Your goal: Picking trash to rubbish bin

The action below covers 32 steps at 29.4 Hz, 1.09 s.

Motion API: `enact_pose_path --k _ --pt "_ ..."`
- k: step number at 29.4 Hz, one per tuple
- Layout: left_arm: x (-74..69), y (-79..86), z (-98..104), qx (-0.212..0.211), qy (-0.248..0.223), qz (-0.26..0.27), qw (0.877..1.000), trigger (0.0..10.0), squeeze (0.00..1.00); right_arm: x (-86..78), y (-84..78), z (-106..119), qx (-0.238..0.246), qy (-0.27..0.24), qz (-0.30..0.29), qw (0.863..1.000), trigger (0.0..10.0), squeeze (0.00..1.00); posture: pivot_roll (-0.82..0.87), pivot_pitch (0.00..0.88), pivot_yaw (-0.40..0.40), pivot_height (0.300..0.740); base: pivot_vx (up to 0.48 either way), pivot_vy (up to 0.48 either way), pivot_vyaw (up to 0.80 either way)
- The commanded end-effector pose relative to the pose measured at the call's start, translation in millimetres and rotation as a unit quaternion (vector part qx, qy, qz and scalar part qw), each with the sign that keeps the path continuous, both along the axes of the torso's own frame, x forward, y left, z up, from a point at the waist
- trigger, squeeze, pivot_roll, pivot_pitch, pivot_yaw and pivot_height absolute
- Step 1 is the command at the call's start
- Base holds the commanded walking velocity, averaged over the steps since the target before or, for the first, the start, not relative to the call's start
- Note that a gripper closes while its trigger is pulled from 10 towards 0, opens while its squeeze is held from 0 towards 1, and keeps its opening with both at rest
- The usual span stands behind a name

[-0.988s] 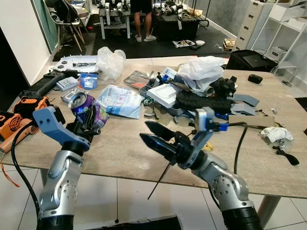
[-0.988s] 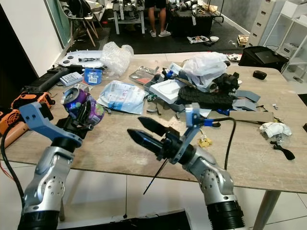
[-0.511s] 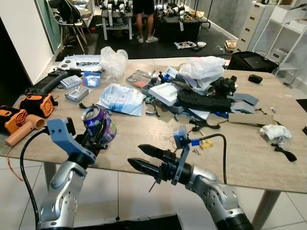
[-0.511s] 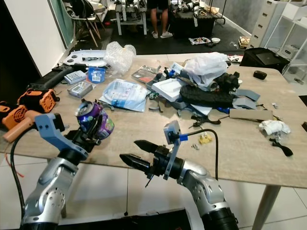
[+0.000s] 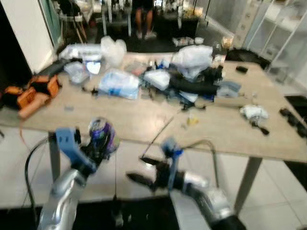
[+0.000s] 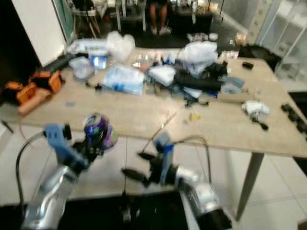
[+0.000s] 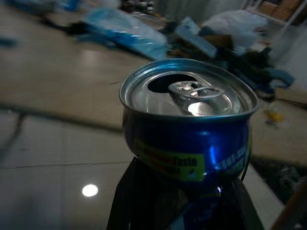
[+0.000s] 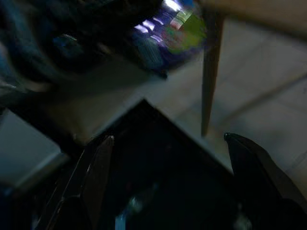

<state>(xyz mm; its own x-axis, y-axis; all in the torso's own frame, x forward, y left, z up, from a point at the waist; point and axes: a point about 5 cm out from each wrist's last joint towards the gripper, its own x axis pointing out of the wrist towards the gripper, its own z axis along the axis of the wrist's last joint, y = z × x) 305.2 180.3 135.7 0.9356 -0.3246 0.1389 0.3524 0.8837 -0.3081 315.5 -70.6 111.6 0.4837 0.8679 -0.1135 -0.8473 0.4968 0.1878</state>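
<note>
Presently catalogued, from blurred head views:

Can [image 5: 102, 136], blue and purple, drink type, lower left of frame, clamped between the black fingers of the left gripper [image 5: 98, 146], held in the air in front of the table's near edge, over white floor tiles. Top end with pull tab and open mouth facing the wrist camera [image 7: 188, 98]. Yellow-green label patch on the side bearing the word "Taste" in dark letters; further white lettering to its right, too blurred to read. No brand name legible.

Right gripper [image 5: 144, 170], lower centre of frame, fingers spread apart, empty, pointing toward the left of the picture at a level below the can. In the right wrist view, two black fingers [image 8: 96, 167] set wide, with a dark opening between them and a smear of the can's colours in the upper part of the picture.

Table [image 5: 144, 120], light wood-look top, across the middle of frame, heaped with clutter: white plastic bag [image 5: 193, 55] at upper centre, blue-white packet [image 5: 117, 81] to its left, clear crumpled wrap [image 5: 112, 48] at upper left, orange tools [image 5: 31, 93] at far left, crumpled white tissue [image 5: 252, 111] at right.

Person's legs [image 5: 144, 19] standing at top of frame, beyond the table.
</note>
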Motion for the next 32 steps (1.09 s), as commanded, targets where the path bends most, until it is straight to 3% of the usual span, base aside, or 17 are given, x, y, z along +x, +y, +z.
enact_pose_path --k 1,2,7,8,9,11,12,14,15,17,18,20,21,24,28,32 --pt "-2.0 11.5 -22.2 0.037 0.037 0.02 0.998 10.0 0.0 6.2 -14.9 -21.8 -0.048 0.027 -0.06 0.997 10.0 0.0 -0.01 0.152 0.021 0.74 0.0 0.0 0.0" --pt "-2.0 11.5 -22.2 0.037 0.037 0.02 0.998 10.0 0.0 6.2 -14.9 -21.8 -0.048 0.027 -0.06 0.997 10.0 0.0 -0.01 0.152 0.021 0.74 0.0 0.0 0.0" --pt "-14.6 38.2 -79.0 0.096 0.15 0.07 0.982 10.0 0.0 -1.1 -41.2 -69.8 -0.129 0.101 -0.145 0.976 10.0 0.0 -0.01 0.15 0.021 0.74 0.0 0.0 0.0" --pt "-22.1 46.3 -95.0 0.101 0.182 0.084 0.974 10.0 0.0 -5.6 -50.8 -83.3 -0.153 0.126 -0.176 0.964 10.0 0.0 -0.02 0.15 0.021 0.74 0.0 0.0 0.0" --pt "-22.1 46.3 -95.0 0.101 0.182 0.084 0.974 10.0 0.0 -5.6 -50.8 -83.3 -0.153 0.126 -0.176 0.964 10.0 0.0 -0.02 0.15 0.021 0.74 0.0 0.0 0.0" --pt "-39.7 60.2 -123.0 0.12 0.245 0.11 0.956 10.0 0.0 -16.6 -67.5 -104.1 -0.185 0.166 -0.224 0.942 10.0 0.0 -0.02 0.148 0.02 0.74 0.0 0.0 -0.49" --pt "-39.7 60.2 -123.0 0.12 0.245 0.11 0.956 10.0 0.0 -16.6 -67.5 -104.1 -0.185 0.166 -0.224 0.942 10.0 0.0 -0.02 0.148 0.02 0.74 0.0 0.0 -0.49" --pt "-61.5 69.2 -149.4 0.125 0.311 0.131 0.933 10.0 0.0 -30.7 -86.6 -123.3 -0.204 0.214 -0.285 0.912 10.0 0.0 -0.01 0.146 0.018 0.74 0.0 0.0 -0.76" --pt "-61.5 69.2 -149.4 0.125 0.311 0.131 0.933 10.0 0.0 -30.7 -86.6 -123.3 -0.204 0.214 -0.285 0.912 10.0 0.0 -0.01 0.146 0.018 0.74 0.0 0.0 -0.77" --pt "-86.5 73.6 -173.8 0.133 0.377 0.151 0.904 10.0 0.0 -48.9 -105.2 -141.5 -0.208 0.266 -0.347 0.875 10.0 0.0 -0.01 0.142 0.014 0.74 0.0 0.0 -0.77" --pt "-86.5 73.6 -173.8 0.133 0.377 0.151 0.904 10.0 0.0 -48.9 -105.2 -141.5 -0.208 0.266 -0.347 0.875 10.0 0.0 -0.01 0.142 0.014 0.74 0.0 0.0 -0.77" --pt "-106.7 74.2 -190.0 0.14 0.423 0.159 0.881 10.0 0.0 -64.2 -116.5 -153.8 -0.207 0.299 -0.384 0.849 10.0 0.0 -0.02 0.14 0.016 0.74 0.0 0.0 -0.77" --pt "-106.7 74.2 -190.0 0.14 0.423 0.159 0.881 10.0 0.0 -64.2 -116.5 -153.8 -0.207 0.299 -0.384 0.849 10.0 0.0 -0.02 0.14 0.016 0.74 0.0 0.0 -0.77" --pt "-134.3 73.1 -207.2 0.138 0.473 0.167 0.854 10.0 0.0 -82.8 -126.0 -166.3 -0.206 0.329 -0.414 0.823 10.0 0.0 -0.02 0.14 0.019 0.74 0.0 0.0 -0.78" --pt "-159.6 69.7 -220.6 0.128 0.516 0.174 0.829 10.0 0.0 -101.3 -130.6 -177.7 -0.216 0.354 -0.431 0.802 10.0 0.0 -0.03 0.14 0.022 0.74 0.0 0.0 -0.78" --pt "-175.5 66.7 -228.0 0.127 0.542 0.178 0.811 10.0 0.0 -114.0 -131.4 -185.0 -0.214 0.372 -0.444 0.787 10.0 0.0 -0.03 0.139 0.02 0.74 0.0 0.0 -0.79"
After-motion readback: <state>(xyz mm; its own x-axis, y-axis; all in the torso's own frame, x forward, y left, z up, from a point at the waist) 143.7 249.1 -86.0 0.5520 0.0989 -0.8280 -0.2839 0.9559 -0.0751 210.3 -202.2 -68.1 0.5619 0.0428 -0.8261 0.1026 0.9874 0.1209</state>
